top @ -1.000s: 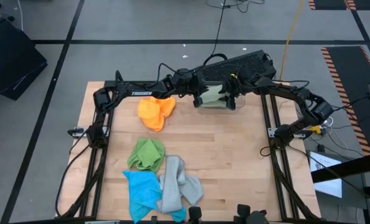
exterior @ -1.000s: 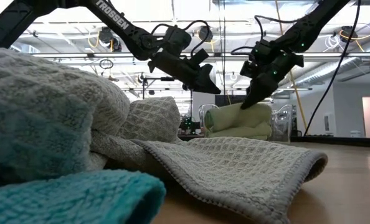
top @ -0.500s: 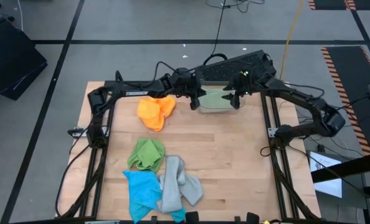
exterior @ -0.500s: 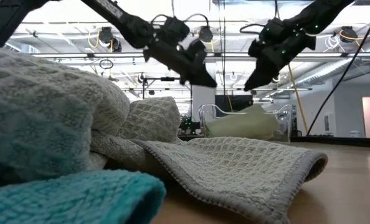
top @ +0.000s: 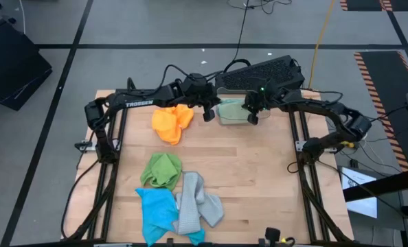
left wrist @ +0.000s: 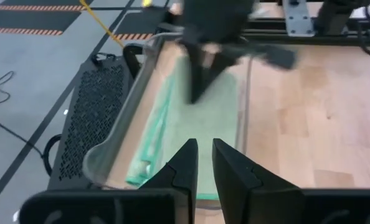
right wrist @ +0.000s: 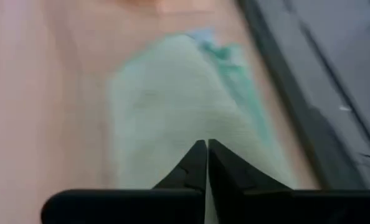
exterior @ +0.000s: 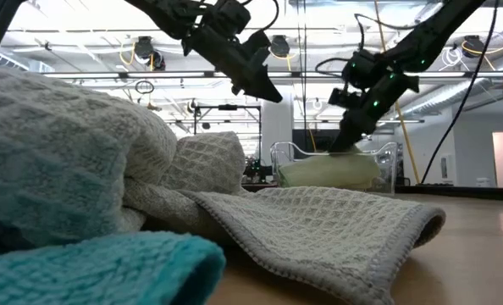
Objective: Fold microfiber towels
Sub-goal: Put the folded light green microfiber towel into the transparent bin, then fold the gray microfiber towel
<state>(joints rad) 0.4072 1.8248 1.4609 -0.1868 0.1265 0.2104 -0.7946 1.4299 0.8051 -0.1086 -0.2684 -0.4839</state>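
Four towels are unfolded on the left half of the table: the orange towel [top: 171, 123] at the far side near my left arm, and closer in, the green towel [top: 161, 169], the blue towel [top: 156, 209] and the grey towel [top: 198, 204], the last two overlapping. None of them has shifted over the last second.

Further right, my left pincer [top: 207, 113] hangs above the table, just beside the clear bin [exterior: 390, 154] on its orange-towel side. Its fingers are drawn almost together on nothing. A second ago it sat lower and closer to the bin, and it has since lifted and backed off a little.

Inside the bin lies the folded pale green towel [top: 233, 108]. A second ago it reached about level with the rim. Now it sits low and flat.

Right of that is the real change. My right pincer [exterior: 345, 144] was spread wide over that towel a second ago and rose clear half a second ago. It has now come back down with its fingers clenched tight together, gripping nothing. From table height the tip looks to rest on or just over the top of the towel, but I cannot tell whether it actually touches.

I take this to mean the pale green towel is let go and delivered, and possibly patted down. That would make one towel done. The four on the left are waiting, with the orange one nearest my left pincer.
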